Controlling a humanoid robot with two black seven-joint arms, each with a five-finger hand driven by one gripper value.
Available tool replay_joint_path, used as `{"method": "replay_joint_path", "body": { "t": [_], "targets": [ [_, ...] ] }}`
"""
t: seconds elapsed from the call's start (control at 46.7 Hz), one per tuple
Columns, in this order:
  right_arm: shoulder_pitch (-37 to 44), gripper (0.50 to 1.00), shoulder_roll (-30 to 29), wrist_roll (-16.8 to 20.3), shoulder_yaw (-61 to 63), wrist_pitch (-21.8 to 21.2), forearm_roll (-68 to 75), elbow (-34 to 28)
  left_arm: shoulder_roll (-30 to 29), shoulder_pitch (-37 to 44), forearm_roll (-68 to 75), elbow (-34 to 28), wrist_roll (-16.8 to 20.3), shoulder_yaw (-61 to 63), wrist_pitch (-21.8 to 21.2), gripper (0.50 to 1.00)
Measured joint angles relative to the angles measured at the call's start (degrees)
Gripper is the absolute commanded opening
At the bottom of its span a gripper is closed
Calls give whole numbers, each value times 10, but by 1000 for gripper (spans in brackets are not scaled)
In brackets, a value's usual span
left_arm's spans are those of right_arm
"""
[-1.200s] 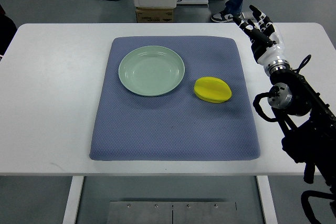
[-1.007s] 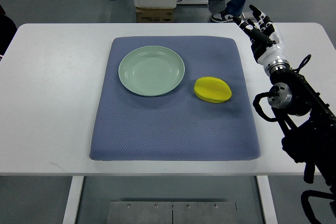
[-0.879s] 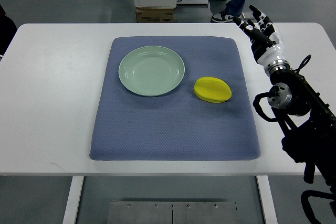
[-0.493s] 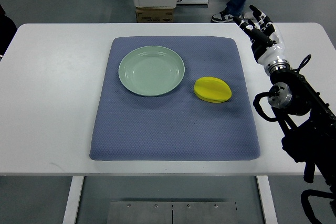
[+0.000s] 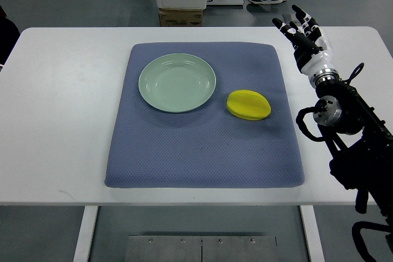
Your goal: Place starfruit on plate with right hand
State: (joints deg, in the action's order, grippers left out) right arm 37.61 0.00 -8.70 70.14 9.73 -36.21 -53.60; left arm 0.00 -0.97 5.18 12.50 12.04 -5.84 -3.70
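Starfruit [image 5: 249,105] sits on the blue mat [image 5: 202,170], just right of the plate [image 5: 177,82], not touching it. Plate empty, so nothing done yet: reach, grasp, lift and placement all remain. Right hand [image 5: 305,38] is over the far right corner of the desk [image 5: 61,121], well apart from the fruit, fingers [image 5: 290,30] spread and holding nothing. Left arm not in view. Right arm runs off the right edge. People at the far edge cut off: only legs and shoes show.

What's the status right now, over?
Right hand open, empty, over table's far right corner. Starfruit untouched on blue mat, right of empty plate. Nothing blocking the path.
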Motion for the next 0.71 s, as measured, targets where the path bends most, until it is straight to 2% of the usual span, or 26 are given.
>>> {"method": "replay_joint_path", "body": {
  "t": [0.707],
  "targets": [
    [-5, 1000, 0, -1, 1, 0, 0, -3, 0, 0, 0, 0, 0, 0, 0, 1000]
  ]
}}
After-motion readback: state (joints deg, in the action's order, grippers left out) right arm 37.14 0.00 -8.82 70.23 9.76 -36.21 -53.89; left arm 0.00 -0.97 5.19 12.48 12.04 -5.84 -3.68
